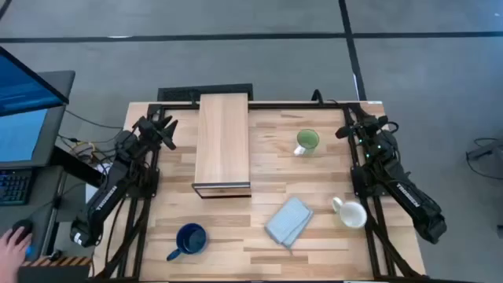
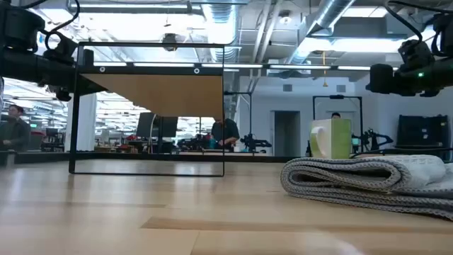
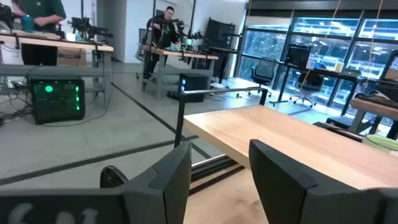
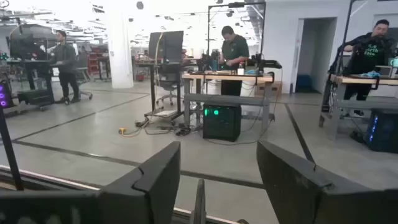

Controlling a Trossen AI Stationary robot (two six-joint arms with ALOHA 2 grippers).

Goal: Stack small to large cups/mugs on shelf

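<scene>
The light-wood shelf (image 1: 224,145) stands on the far middle of the table, its dark opening toward the near edge. The green mug (image 1: 306,141) stands upright to its right and also shows in the low view (image 2: 330,138). The white mug (image 1: 351,213) sits near the right edge. The dark blue mug (image 1: 189,239) sits near the near edge. My left gripper (image 1: 167,130) hovers open left of the shelf, and its wrist view (image 3: 221,177) shows the shelf's top (image 3: 292,146). My right gripper (image 1: 349,130) hovers open at the far right (image 4: 217,180), facing the room.
A folded grey-blue cloth (image 1: 289,221) lies between the blue and white mugs and fills the low view's right foreground (image 2: 368,180). A monitor and a person's hand (image 1: 12,236) are off the table's left side. People work at benches in the room beyond.
</scene>
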